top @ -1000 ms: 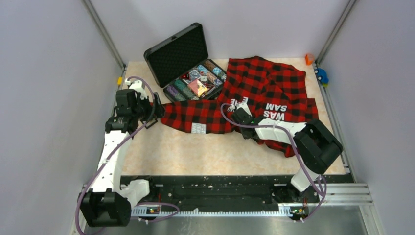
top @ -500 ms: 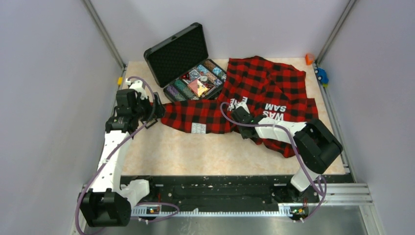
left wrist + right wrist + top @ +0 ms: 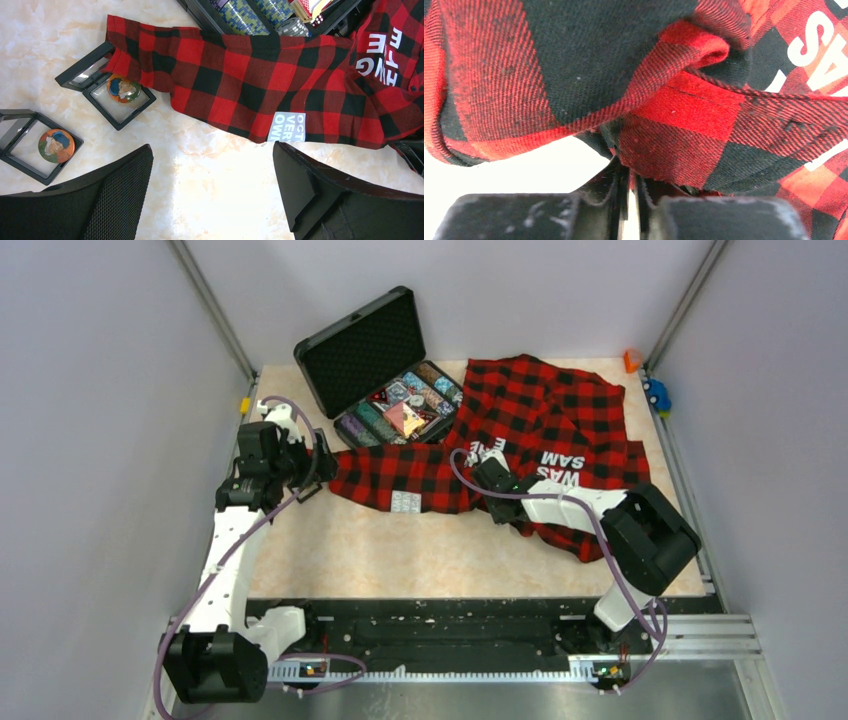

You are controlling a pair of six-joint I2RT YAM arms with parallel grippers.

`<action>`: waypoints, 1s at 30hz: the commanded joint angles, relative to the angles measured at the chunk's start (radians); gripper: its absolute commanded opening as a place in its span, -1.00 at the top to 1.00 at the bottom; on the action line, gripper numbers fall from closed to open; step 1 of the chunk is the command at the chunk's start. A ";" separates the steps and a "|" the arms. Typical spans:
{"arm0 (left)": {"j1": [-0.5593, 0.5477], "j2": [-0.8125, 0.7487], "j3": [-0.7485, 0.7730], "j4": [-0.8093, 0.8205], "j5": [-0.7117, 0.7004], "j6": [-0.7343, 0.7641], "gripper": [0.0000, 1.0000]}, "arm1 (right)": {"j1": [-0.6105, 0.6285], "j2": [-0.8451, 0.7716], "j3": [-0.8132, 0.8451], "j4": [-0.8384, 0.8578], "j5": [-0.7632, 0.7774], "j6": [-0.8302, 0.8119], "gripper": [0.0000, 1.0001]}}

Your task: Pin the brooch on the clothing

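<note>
I've got the right jaws pinched shut on a fold of shirt (image 3: 684, 135); left jaws gape wide, empty, and sit nearer the brooch (image 3: 123, 88), at 10 o'clock from them.

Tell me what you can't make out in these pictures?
- Left wrist view: the shirt covers a corner of one brooch box; the top edge cuts off the case.
- Right wrist view: cloth fills the frame; whether the shut right claw pinches any is unclear.
- Top view: the right arm hides part of the shirt's lettering.
</note>
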 commanded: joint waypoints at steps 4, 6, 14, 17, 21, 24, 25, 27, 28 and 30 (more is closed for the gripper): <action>-0.009 0.003 0.002 0.023 0.005 0.000 -0.86 | 0.009 0.019 0.018 -0.017 -0.104 0.039 0.56; -0.010 0.002 0.001 0.024 0.003 0.000 -0.86 | 0.009 0.036 0.019 -0.022 -0.097 0.043 0.67; -0.012 0.001 0.001 0.023 0.000 0.002 -0.86 | 0.009 -0.076 0.039 -0.075 -0.085 0.044 1.00; -0.012 0.000 0.001 0.023 -0.001 0.002 -0.86 | 0.010 -0.163 0.053 -0.114 -0.163 0.044 1.00; -0.012 -0.002 0.001 0.023 0.001 0.001 -0.86 | 0.009 -0.245 0.026 -0.126 -0.327 0.064 1.00; -0.013 -0.004 0.001 0.023 0.004 0.000 -0.86 | 0.015 -0.271 -0.034 -0.115 -0.383 0.091 1.00; -0.013 -0.006 0.001 0.023 0.003 -0.001 -0.86 | 0.019 -0.275 -0.052 -0.114 -0.378 0.102 1.00; -0.013 -0.005 0.001 0.023 0.008 -0.002 -0.86 | 0.038 -0.281 -0.081 -0.114 -0.331 0.122 1.00; -0.013 -0.005 0.001 0.023 0.009 -0.002 -0.86 | 0.050 -0.279 -0.090 -0.112 -0.309 0.125 1.00; -0.013 -0.007 0.001 0.023 0.008 -0.002 -0.86 | 0.083 -0.266 -0.093 -0.107 -0.222 0.137 1.00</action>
